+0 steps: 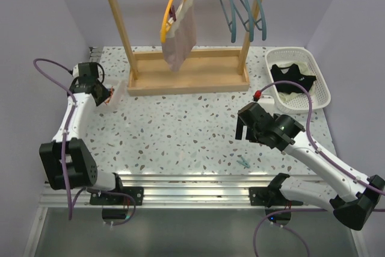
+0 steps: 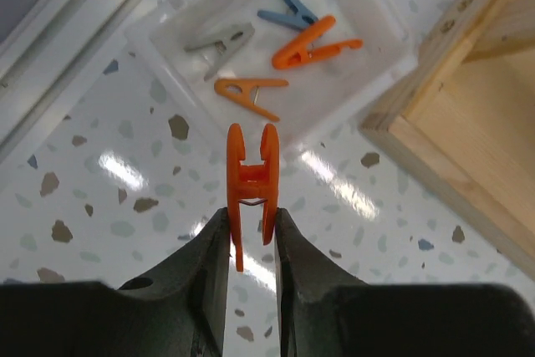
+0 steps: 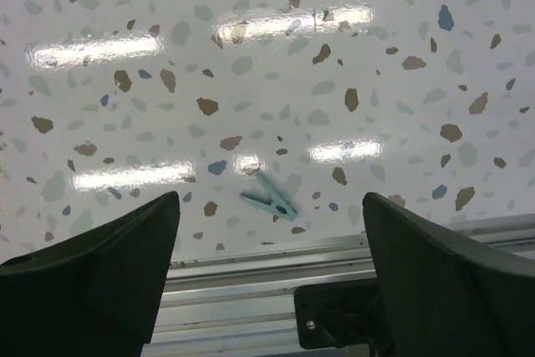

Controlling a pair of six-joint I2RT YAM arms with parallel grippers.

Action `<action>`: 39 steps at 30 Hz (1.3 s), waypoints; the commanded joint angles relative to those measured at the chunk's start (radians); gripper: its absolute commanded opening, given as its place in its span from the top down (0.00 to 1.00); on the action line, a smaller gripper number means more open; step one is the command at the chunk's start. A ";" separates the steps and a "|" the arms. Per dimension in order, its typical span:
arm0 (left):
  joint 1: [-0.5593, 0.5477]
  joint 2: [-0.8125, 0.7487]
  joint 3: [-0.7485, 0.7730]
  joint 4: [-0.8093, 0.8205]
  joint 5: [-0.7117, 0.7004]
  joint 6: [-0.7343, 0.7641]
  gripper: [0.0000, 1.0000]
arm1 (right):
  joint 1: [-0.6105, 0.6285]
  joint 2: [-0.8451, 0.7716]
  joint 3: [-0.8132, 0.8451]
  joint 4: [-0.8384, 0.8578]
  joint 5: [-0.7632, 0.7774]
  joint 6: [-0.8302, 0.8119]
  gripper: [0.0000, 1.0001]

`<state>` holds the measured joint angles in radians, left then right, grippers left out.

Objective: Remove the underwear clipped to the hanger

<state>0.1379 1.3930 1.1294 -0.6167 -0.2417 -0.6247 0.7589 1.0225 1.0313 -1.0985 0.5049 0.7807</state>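
The pink-mauve underwear hangs from the yellow hanger on the wooden rack, held by a clip at its top. The black underwear lies in the white basket at the back right. My left gripper is at the far left and, in the left wrist view, my left gripper is shut on an orange clothespin, held just short of a clear tray. My right gripper is open and empty, above a teal clothespin on the table.
The clear tray holds a grey peg, a blue peg and two orange pegs. The rack's wooden base stands at the back. Teal hangers hang to the right. A pale cloth lies under the black garment. A metal rail runs along the near edge.
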 commanded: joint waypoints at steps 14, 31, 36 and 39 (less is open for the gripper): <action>0.114 0.399 0.325 0.238 0.176 0.166 0.51 | -0.001 -0.016 -0.016 0.023 -0.006 -0.021 0.04; -0.375 0.028 0.038 0.127 0.559 0.177 0.00 | -0.015 -0.058 -0.025 -0.138 0.139 0.183 0.02; -0.647 0.015 -0.069 0.146 0.581 0.168 0.00 | -0.017 -0.116 -0.036 -0.199 0.191 0.307 0.02; -0.773 0.056 -0.074 0.153 0.590 0.195 0.00 | -0.018 -0.140 -0.040 -0.195 0.181 0.330 0.02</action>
<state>-0.5743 1.4216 1.0618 -0.4553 0.3138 -0.4656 0.7448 0.9058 0.9928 -1.2556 0.6243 1.0122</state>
